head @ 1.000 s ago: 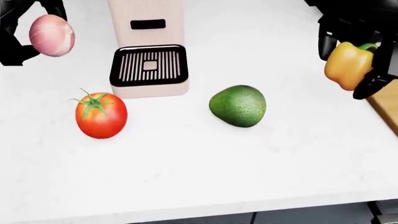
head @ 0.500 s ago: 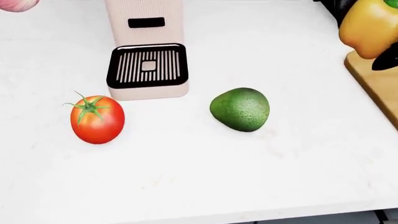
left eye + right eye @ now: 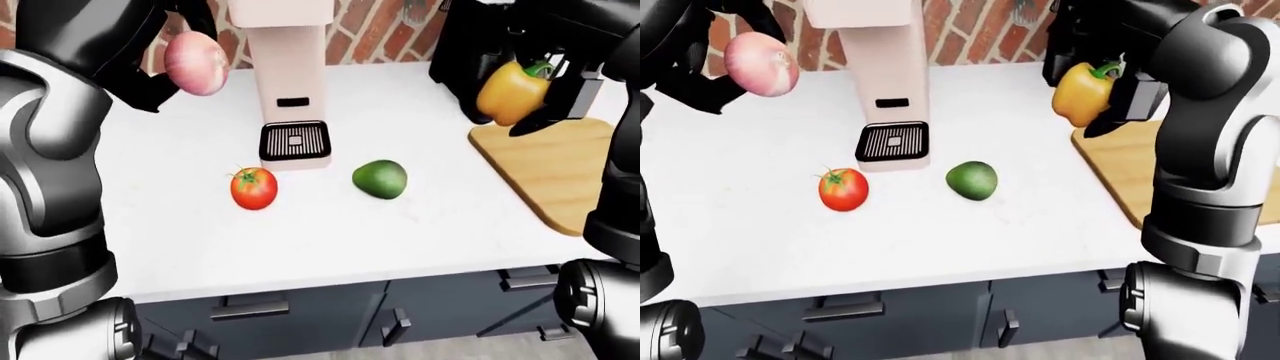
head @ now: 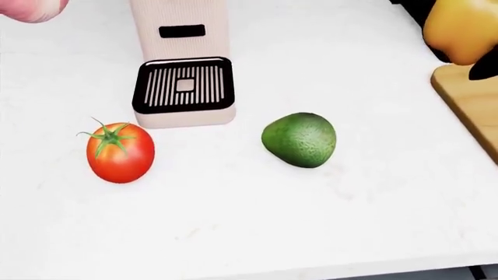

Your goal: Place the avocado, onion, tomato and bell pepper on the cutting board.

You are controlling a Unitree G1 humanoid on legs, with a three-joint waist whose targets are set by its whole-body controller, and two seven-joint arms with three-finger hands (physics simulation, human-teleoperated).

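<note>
Progress, judged from how things lie: 0 of 4 on the board (image 3: 548, 169) so far; its wood is bare. 2 veg are lifted, 2 untouched on the counter (image 3: 330, 240).

Nearest the robot, left-eye view: tomato (image 3: 253, 187) and avocado (image 3: 380, 179) sit side by side on the white top, apart from each other, neither touched by a hand. Avocado is at approx 3 o'clock from the tomato. Just beyond them, the beige machine (image 3: 290, 82) w/ black grate, approx 12 o'clock between the two.

Further up: right hand (image 3: 545, 79) is clamped on the pepper (image 3: 511, 91), fingers wrapped round its side. Pepper is held in the air over the board's far-left corner, not resting on it. Looks to be the step in hand: lower and let go.

Left hand (image 3: 165, 56) is closed round the onion (image 3: 196, 62), raised clear of the counter at approx 10 o'clock from the machine's grate. Well apart from the board, w/ the whole counter between.

Left to do: set pepper down, carry onion across, then fetch tomato & avocado. Avocado is the closer of the two to the board.
</note>
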